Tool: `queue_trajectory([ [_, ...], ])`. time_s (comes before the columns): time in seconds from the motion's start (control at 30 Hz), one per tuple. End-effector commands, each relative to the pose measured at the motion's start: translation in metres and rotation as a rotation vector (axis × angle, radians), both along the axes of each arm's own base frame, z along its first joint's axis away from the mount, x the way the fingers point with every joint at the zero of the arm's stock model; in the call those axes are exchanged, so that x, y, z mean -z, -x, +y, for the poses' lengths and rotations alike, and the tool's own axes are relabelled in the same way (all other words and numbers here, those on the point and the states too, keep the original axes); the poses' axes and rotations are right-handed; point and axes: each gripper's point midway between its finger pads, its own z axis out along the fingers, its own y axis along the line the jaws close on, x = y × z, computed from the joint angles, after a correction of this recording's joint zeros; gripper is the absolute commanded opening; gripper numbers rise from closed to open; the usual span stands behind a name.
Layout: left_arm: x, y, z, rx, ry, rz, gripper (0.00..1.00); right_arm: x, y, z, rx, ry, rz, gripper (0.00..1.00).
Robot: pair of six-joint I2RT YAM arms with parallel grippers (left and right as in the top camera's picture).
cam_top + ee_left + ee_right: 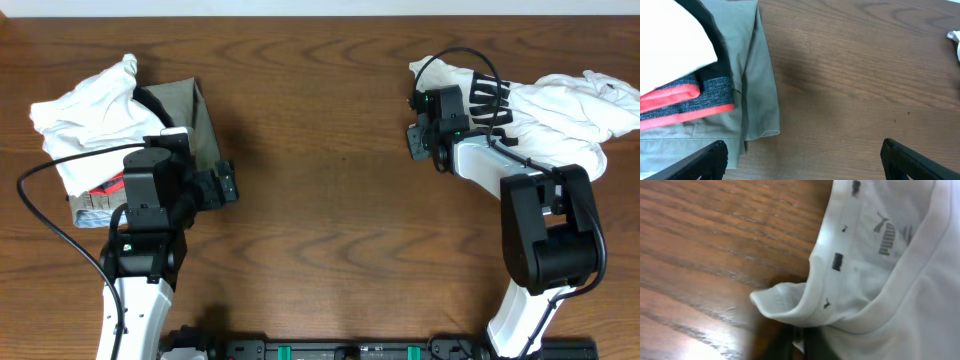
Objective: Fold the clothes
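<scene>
1. We find the right gripper [416,140] the hardest thing to read. Its wrist view blurs the fingers into a dark smear [785,342] at the bottom edge, and overhead it is small, but it is clenched
2. Close against that gripper lies a logo garment [880,280], white with small black marks and partly out of focus. Its rolled edge curls just above the smear, and we cannot say whether the cloth is pinched
3. Overhead, this cloth runs into a loose white pile [565,115] beyond the right gripper. The arm covers part of the pile, and the cloth's black print [490,95] lies just beside the wrist
4. The left gripper [804,150] is released. Its fingers [705,160] stand wide apart and are cut off by the lower edge of the frame, with only bare table [850,75] between them
5. Off to one side of that open span sits a stack. The olive garment [760,75] is nearest, its corner just beside one finger. On it lies a red-banded piece [690,102], then a white top layer [670,40] that the frame cuts off
6. Overhead, the left arm [150,200] hides the near part of the stack, and a black cable [50,215] loops beside it
</scene>
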Motion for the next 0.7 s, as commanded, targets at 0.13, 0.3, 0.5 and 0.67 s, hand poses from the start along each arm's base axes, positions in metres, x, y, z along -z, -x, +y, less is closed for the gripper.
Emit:
queue_trajectory([
  [0.13,-0.014,-0.008,-0.004,0.016,0.008,-0.046,0.98,-0.010,0.001,0.013,-0.008,-0.032,-0.010,0.01],
  [0.3,-0.022,-0.013,-0.009,0.042,0.029,-0.085,0.98,-0.111,0.022,0.075,-0.282,-0.204,-0.081,0.01],
  [0.5,-0.027,-0.012,-0.028,0.125,0.100,-0.100,0.99,-0.254,0.088,0.139,-0.660,-0.369,-0.265,0.01],
  [0.67,-0.031,-0.008,-0.046,0.211,0.173,-0.099,0.99,-0.281,0.120,0.154,-0.728,-0.380,-0.297,0.01],
])
